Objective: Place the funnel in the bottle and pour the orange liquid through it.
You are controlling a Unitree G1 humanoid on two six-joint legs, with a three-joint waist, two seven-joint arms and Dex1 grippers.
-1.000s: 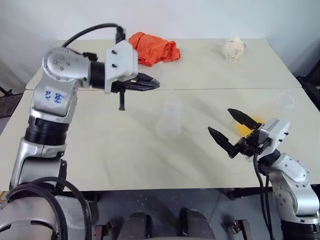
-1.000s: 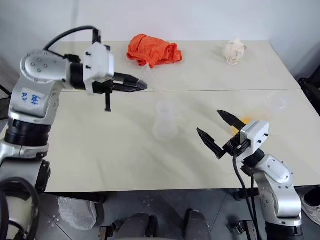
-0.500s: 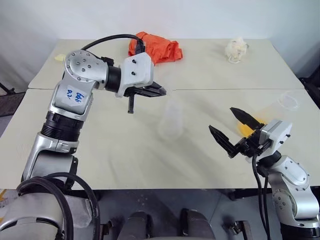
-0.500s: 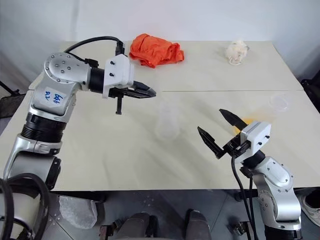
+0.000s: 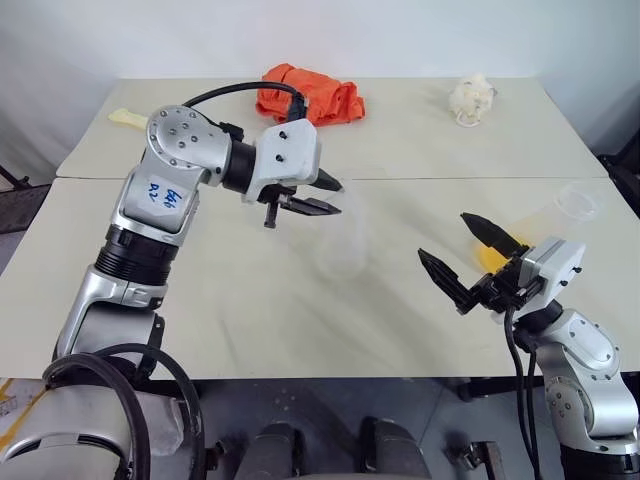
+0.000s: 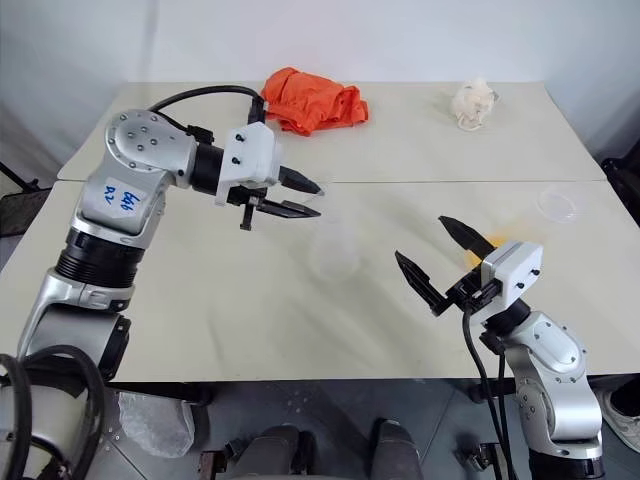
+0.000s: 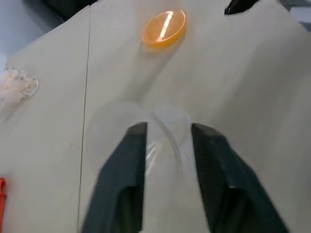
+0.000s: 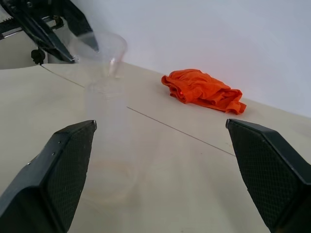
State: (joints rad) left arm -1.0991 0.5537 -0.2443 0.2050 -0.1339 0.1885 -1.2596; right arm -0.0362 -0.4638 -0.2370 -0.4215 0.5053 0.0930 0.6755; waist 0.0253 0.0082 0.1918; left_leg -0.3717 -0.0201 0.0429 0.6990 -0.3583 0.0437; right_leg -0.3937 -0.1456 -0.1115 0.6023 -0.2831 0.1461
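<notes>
The bottle (image 5: 340, 240) stands upright near the middle of the front counter (image 5: 230, 300), between the two arms. The funnel (image 8: 99, 51) is seated in the mouth of the bottle, its wide cone rising above the rim; in the right wrist view the cone is seen directly over the translucent cylinder.

The left hand (image 5: 322, 196) is positioned just beside the funnel, with the fingers pointing toward the right arm. Its two black fingers (image 7: 125, 160) are parted, one on either side of the funnel cone, as seen in the left wrist view. Whether the pads touch the cone cannot be determined.

The right hand (image 5: 458, 255) is held above the counter, well apart from the bottle, toward the right edge. Its fingers are spread wide and nothing is held between them.

The orange liquid (image 7: 164, 28) is contained in a tall clear cup resting on the counter behind the right hand. The cup's clear round rim (image 5: 580, 200) is seen near the right edge of the counter.

An orange-red cloth (image 5: 310, 95) lies crumpled on the rear counter. A small whitish bundle (image 5: 468, 98) lies further along the same surface, well apart from the cloth.
</notes>
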